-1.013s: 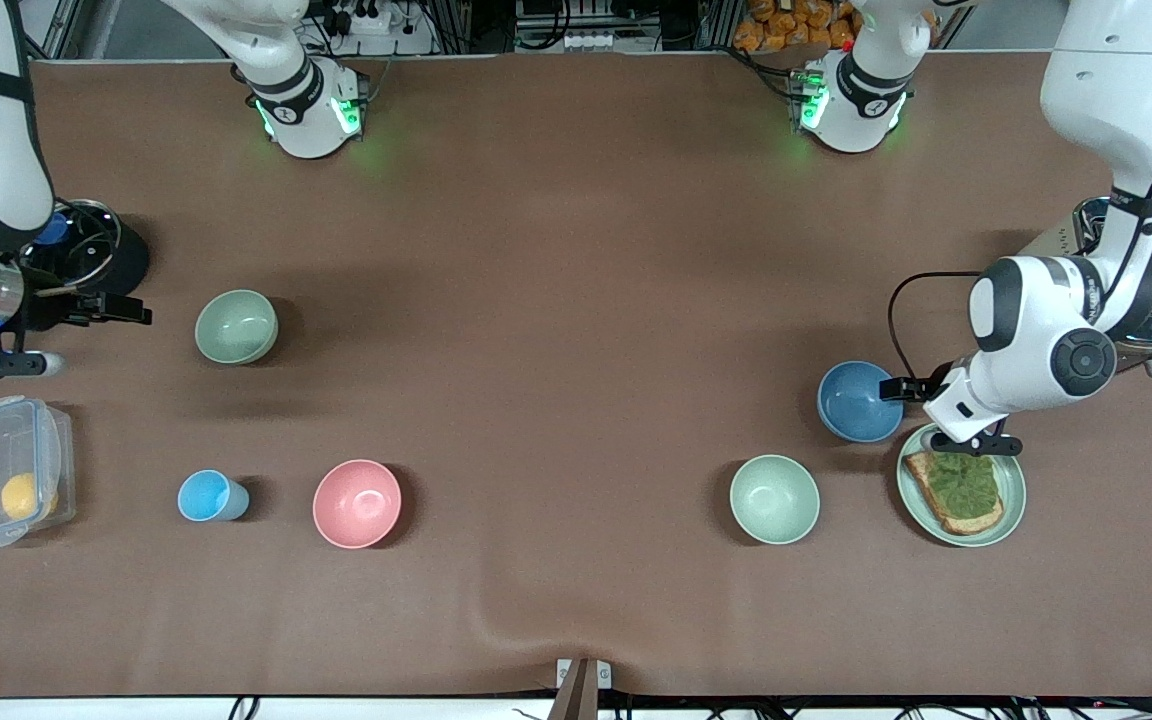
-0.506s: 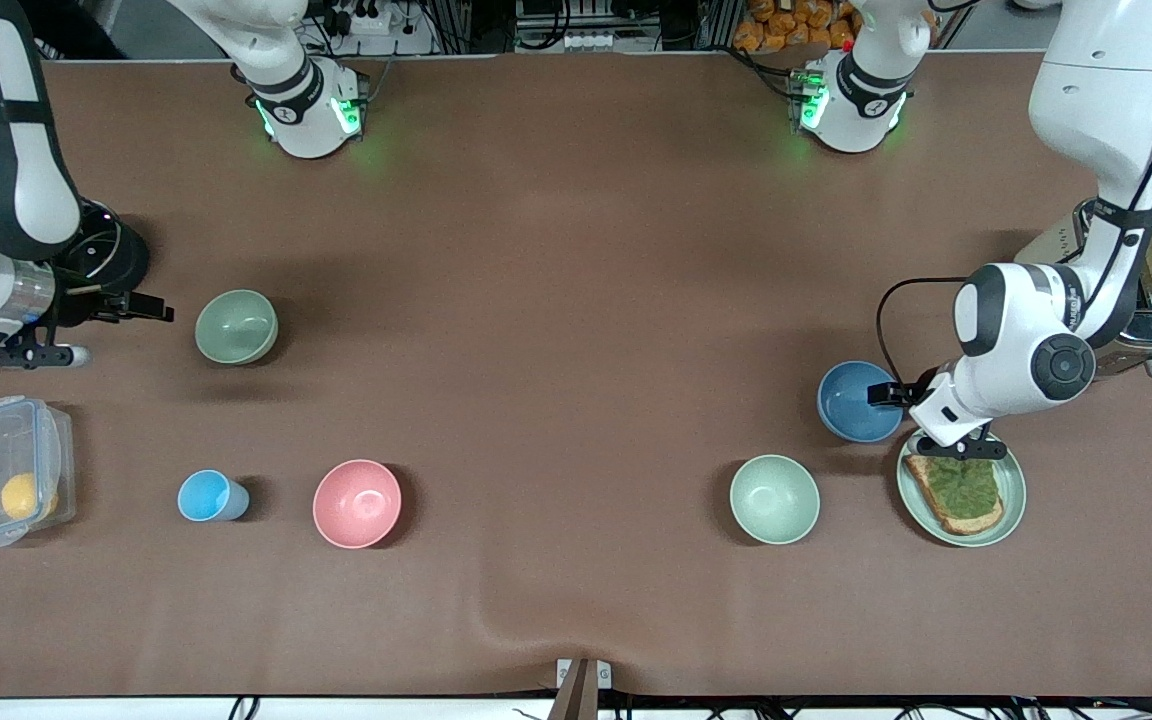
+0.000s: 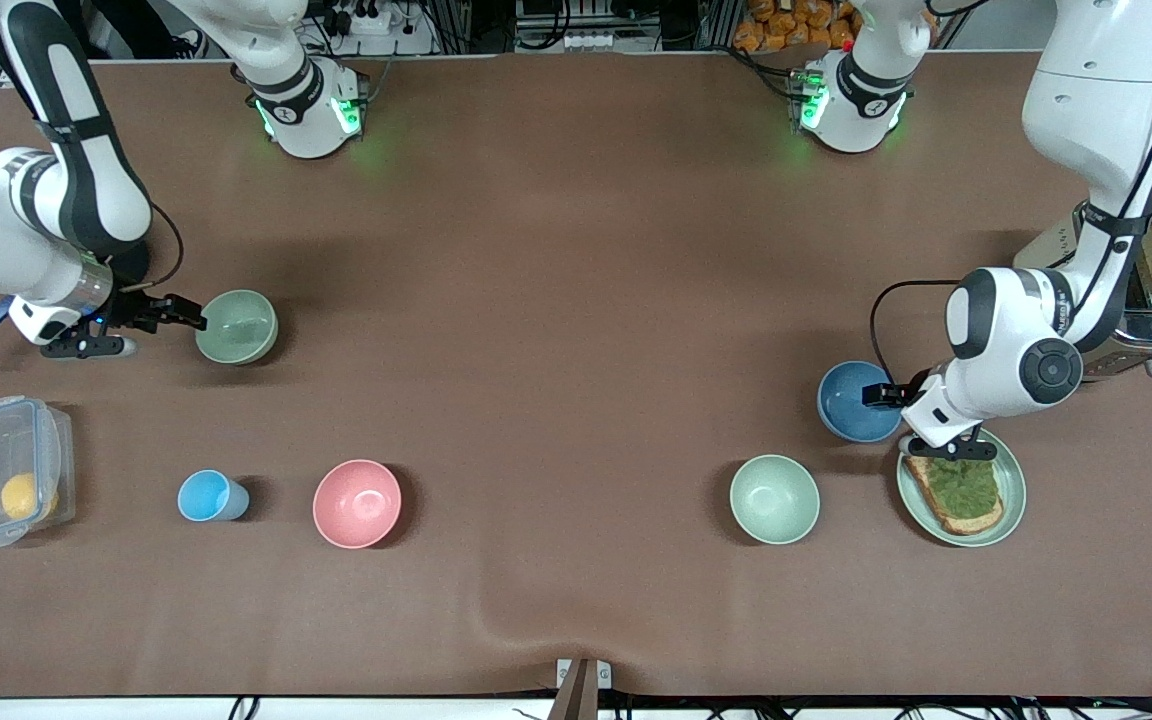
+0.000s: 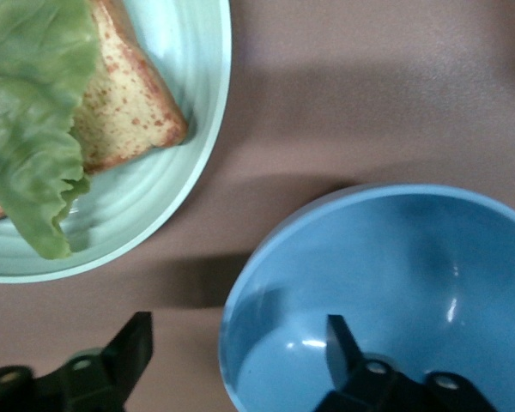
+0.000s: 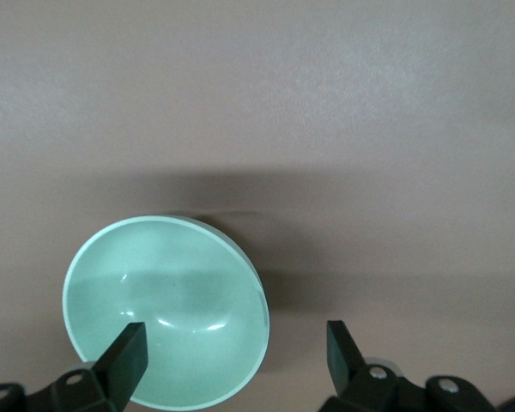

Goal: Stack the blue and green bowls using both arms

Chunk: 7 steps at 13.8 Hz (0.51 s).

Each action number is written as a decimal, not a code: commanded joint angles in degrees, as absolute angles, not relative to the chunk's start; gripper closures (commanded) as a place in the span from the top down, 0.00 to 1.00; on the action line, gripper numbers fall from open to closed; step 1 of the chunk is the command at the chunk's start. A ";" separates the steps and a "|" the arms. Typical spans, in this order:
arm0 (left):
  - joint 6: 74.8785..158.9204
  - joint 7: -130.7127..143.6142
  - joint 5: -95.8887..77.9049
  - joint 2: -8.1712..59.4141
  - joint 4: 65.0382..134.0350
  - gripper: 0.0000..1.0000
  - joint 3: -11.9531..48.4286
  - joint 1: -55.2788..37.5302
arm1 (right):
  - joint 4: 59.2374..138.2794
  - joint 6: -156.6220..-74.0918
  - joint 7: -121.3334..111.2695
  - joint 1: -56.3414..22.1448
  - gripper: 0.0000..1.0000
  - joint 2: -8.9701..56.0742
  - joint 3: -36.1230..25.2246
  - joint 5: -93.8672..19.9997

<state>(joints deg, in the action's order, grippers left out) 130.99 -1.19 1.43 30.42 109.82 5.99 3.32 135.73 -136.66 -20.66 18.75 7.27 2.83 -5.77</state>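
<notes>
Left end effector (image 4: 232, 360) spread astride blue bowl (image 3: 854, 400) rim (one finger inside); right end effector (image 5: 232, 356) spread astride green bowl (image 3: 238, 326) rim.

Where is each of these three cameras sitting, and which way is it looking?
Front view: high across the table, facing both arms' bases; shows both arms in part, the right gripper at the green bowl.
Left wrist view: on the left arm's wrist, looking down; the left gripper straddles the blue bowl rim beside the plate.
Right wrist view: on the right arm's wrist, looking down; its gripper straddles the green bowl rim.
Shared: each bowl shows in the front view too.
</notes>
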 commanded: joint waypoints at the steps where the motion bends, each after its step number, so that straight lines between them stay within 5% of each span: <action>1: 131.48 -0.26 1.67 30.76 109.25 0.01 6.06 2.90 | 138.16 -140.78 -22.15 20.30 0.90 7.91 3.69 -7.64; 5: 131.48 -0.26 1.85 30.76 109.16 0.00 6.06 2.90 | 139.83 -145.36 -23.19 19.86 0.84 9.92 3.69 -10.28; 7: 131.40 -0.26 1.85 30.41 109.07 0.00 6.06 2.99 | 139.92 -148.00 -27.14 21.52 0.72 12.21 3.78 -10.89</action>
